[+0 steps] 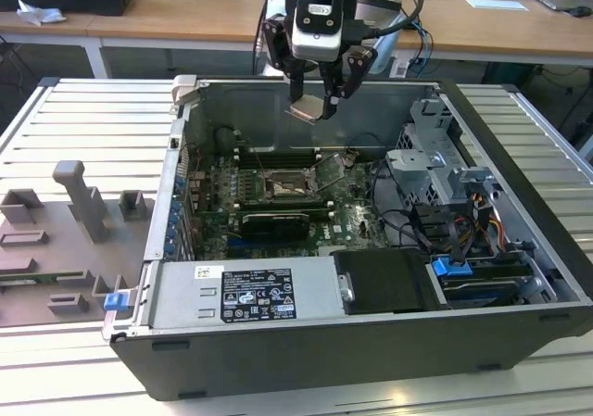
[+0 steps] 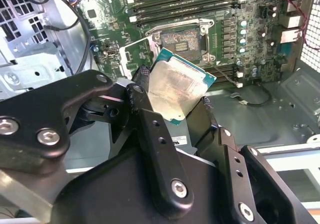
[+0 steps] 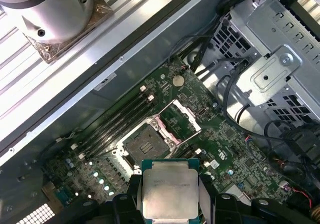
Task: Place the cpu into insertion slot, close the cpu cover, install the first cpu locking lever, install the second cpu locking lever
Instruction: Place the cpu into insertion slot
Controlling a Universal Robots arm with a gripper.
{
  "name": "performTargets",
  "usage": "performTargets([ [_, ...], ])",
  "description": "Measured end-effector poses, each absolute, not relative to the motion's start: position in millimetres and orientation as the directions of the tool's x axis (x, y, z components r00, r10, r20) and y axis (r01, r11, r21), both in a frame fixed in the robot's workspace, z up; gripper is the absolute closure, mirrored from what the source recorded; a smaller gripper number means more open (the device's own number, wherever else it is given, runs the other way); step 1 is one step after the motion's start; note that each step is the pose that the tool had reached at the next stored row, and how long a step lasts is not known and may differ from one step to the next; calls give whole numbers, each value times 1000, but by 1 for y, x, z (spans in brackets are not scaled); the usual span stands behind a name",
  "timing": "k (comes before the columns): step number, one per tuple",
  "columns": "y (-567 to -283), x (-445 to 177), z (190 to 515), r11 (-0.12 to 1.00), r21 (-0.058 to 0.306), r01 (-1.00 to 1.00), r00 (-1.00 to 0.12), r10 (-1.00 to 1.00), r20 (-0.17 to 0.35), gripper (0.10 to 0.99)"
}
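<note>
The black two-finger gripper (image 1: 316, 104) pinches the thin, silvery-white square cpu (image 2: 177, 92) by two opposite edges, well above the open dark grey computer case (image 1: 324, 356). The dark-framed square insertion slot (image 3: 145, 144) lies uncovered below. The silvery hinged cpu cover (image 3: 178, 120) stands raised beside it. The fingers hide the gripped edges.
</note>
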State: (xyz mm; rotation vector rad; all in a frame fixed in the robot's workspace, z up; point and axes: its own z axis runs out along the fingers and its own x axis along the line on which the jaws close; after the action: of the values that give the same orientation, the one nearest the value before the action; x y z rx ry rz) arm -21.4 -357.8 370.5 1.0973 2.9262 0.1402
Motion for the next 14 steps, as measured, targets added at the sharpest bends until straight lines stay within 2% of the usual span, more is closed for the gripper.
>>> performTargets([
  [14, -358, -21, 369, 681, 88, 727, -685, 729, 19, 545],
])
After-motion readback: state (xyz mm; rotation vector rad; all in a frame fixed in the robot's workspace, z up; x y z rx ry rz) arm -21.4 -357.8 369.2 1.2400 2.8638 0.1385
